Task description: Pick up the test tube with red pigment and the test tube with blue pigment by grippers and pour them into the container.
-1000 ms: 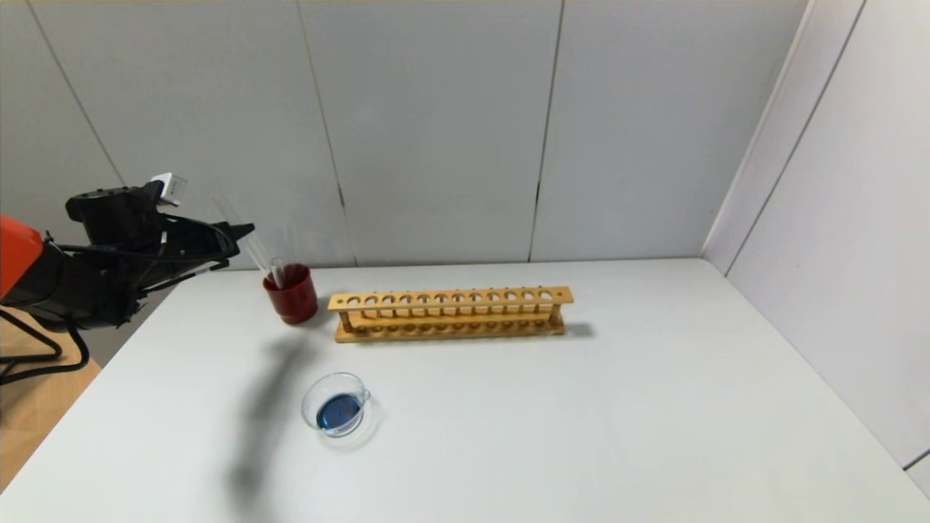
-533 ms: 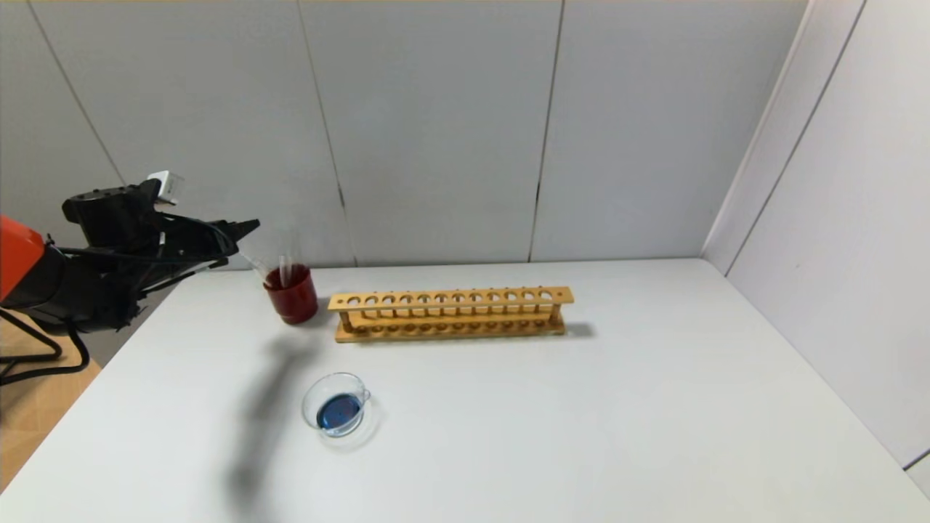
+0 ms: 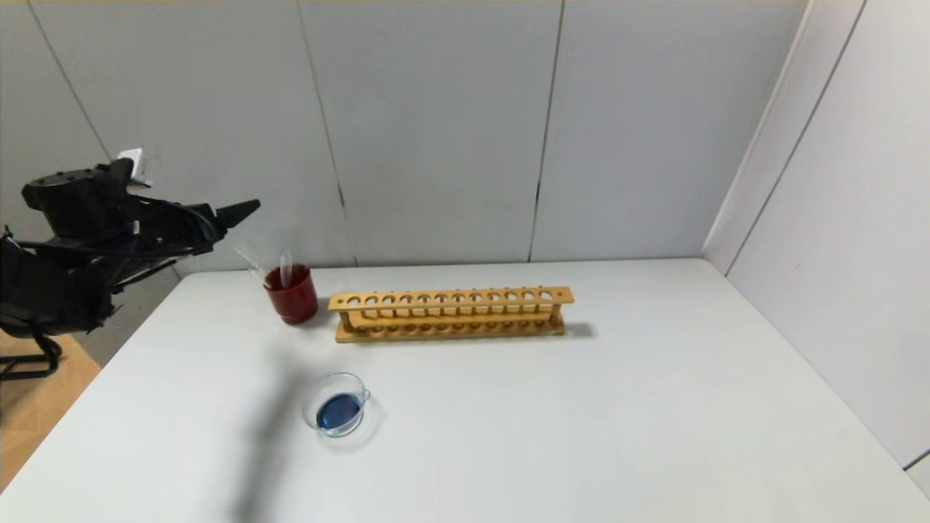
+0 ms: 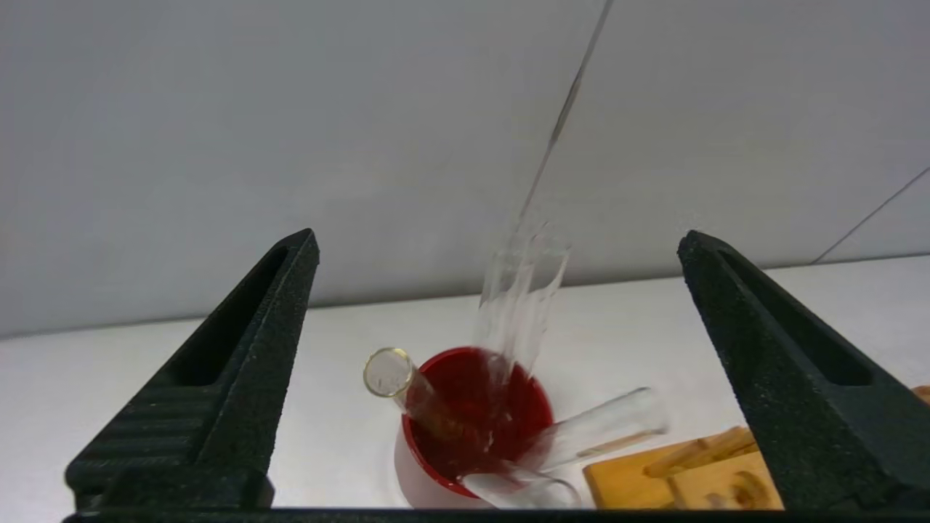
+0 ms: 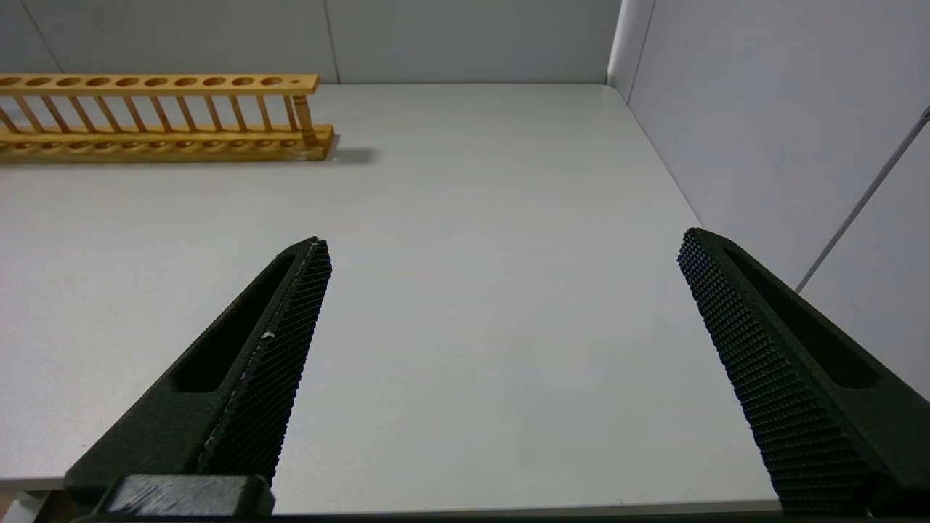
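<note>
Starting at your left, the left gripper has drawn back and up from the red cup over the last second, fingers wide apart and holding nothing; the tubes it hovered over now stand loose in that cup. The container already holds blue liquid, so pouring looks largely done. Only the left wrist view shows at least four tubes, none visibly coloured. The right gripper hangs spread wide by the table's front edge.

Dark red cup, honey-yellow wooden rack, blue liquid in the clear container, white table.
</note>
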Controlling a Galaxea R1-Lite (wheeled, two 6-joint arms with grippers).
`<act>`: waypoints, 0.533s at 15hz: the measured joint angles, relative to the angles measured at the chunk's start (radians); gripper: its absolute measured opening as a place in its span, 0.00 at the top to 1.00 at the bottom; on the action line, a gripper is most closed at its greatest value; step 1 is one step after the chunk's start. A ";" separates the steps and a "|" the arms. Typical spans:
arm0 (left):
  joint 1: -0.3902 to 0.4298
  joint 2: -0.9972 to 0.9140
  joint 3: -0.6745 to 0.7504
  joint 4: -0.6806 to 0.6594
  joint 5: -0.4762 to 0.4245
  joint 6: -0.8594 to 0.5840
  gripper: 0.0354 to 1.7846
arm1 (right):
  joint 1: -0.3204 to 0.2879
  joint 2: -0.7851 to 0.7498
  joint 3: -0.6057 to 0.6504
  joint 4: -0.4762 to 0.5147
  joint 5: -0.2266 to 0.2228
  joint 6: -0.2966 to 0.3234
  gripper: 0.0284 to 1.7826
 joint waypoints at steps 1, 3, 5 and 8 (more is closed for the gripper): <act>0.000 -0.052 0.028 0.000 0.005 0.001 0.02 | 0.000 0.000 0.000 0.000 0.001 0.000 0.02; 0.001 -0.187 0.096 0.013 0.023 0.005 0.02 | 0.000 0.000 0.000 0.000 0.001 0.000 0.02; 0.006 -0.347 0.166 0.059 0.040 0.008 0.02 | 0.000 0.000 0.000 0.000 0.001 0.000 0.02; 0.010 -0.630 0.286 0.209 0.061 0.010 0.02 | 0.000 0.000 0.000 0.001 0.001 0.000 0.02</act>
